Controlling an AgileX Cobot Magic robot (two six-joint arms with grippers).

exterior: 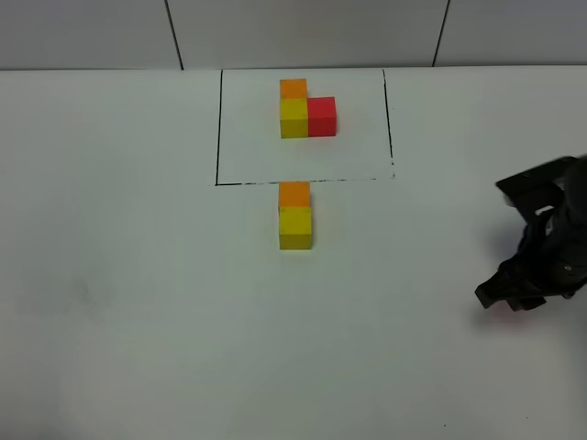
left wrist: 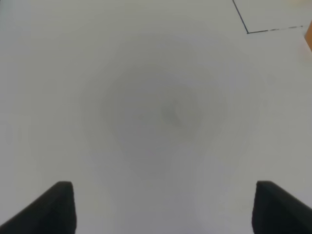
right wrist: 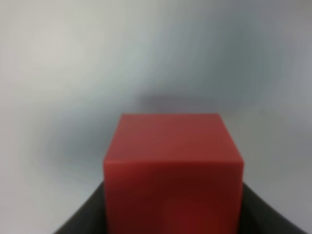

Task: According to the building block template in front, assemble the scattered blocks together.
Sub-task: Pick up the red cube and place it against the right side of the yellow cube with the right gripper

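The building block template (exterior: 307,112), an L of small orange, yellow and red cubes, sits inside a thin black outline (exterior: 219,128) at the back. Just in front of the outline, the loose orange cube (exterior: 294,193) touches the loose yellow cube (exterior: 295,228) in a line. My right gripper (exterior: 514,298) is low over the table at the far right. In the right wrist view its dark fingers (right wrist: 83,219) sit against both sides of the red cube (right wrist: 173,170). My left gripper (left wrist: 163,209) is open and empty over bare table and is out of the exterior view.
The white table (exterior: 138,302) runs back to a grey wall (exterior: 92,32). The outline's corner (left wrist: 247,32) and a sliver of orange (left wrist: 309,38) show at the edge of the left wrist view.
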